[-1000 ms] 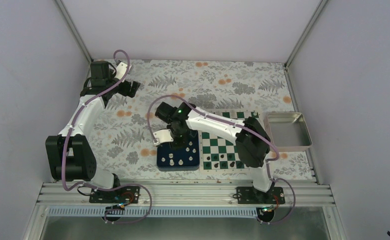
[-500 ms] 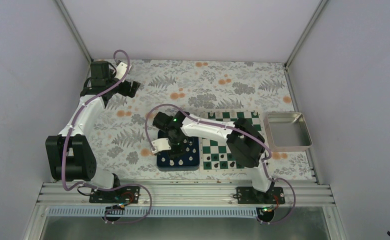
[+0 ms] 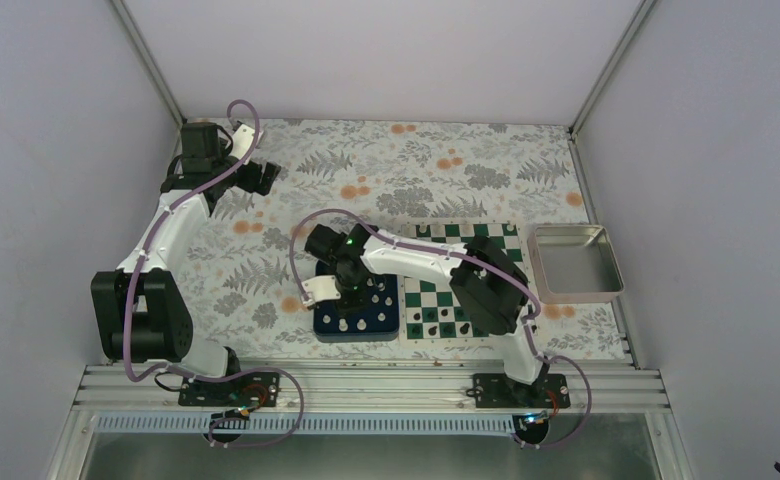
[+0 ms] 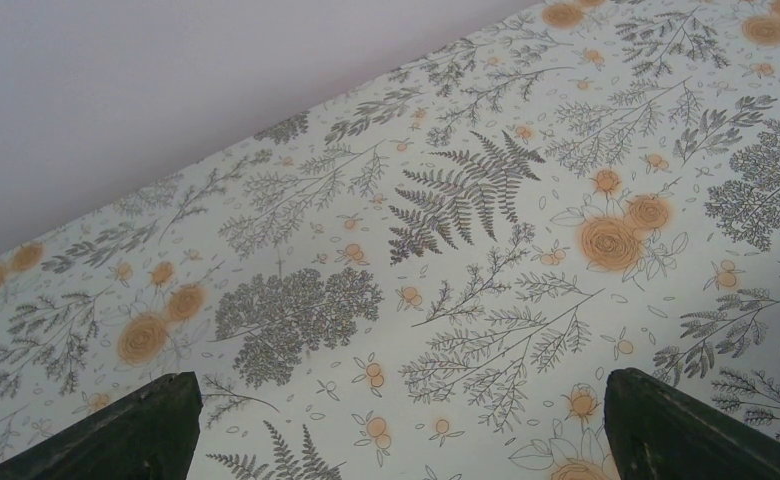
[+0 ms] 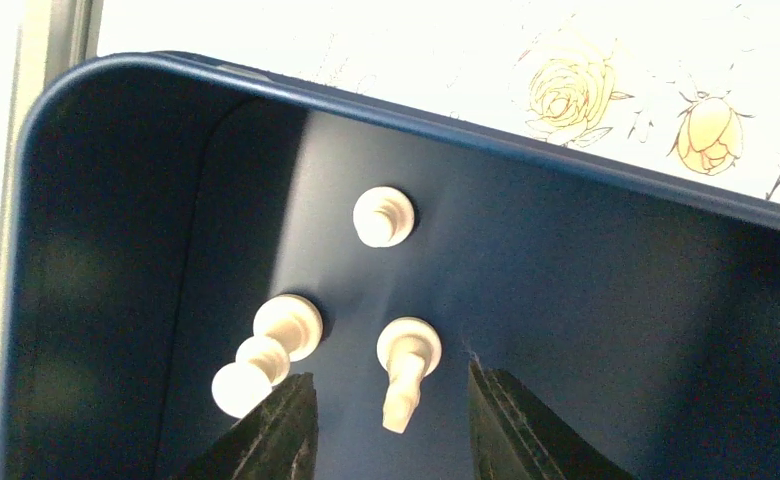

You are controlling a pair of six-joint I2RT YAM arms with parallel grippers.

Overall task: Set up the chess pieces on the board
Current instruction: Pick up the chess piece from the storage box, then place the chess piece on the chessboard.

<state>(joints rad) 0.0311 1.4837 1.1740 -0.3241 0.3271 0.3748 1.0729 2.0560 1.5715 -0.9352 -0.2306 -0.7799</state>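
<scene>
Over the dark blue tray (image 3: 322, 324), near the front of the table (image 3: 266, 270), the right gripper (image 5: 388, 385) points down. Its two dark fingers (image 5: 266, 440) are apart and they hold nothing. One of the white chess pieces (image 5: 403, 365) stands on the tray floor between them. There is a bit of blue on each side of it, so the fingers do not touch it. A second piece (image 5: 266, 355) stands just beside one finger, on the outside of it. A third piece (image 5: 383, 216) stands a little farther off, closer to the tray's wall. All three are in one corner of the tray, and the flowery cloth shows past its rim. From above, a few more white pieces show as pale dots in the near part of the tray. The board (image 3: 428, 298) lies flat just beside the tray, on its right side. It has green and white squares. The right arm reaches across over the board to get to the tray, so part of the board is hidden. Some small dark pieces (image 3: 434, 318) stand on the board's near rows. A shiny metal tray (image 3: 571, 262) sits by the board's far right corner. The left gripper (image 3: 263, 177) is well apart from all this, at the far left of the table. Its fingers (image 4: 146, 430) are spread wide, and only the flowery cloth shows between them.
</scene>
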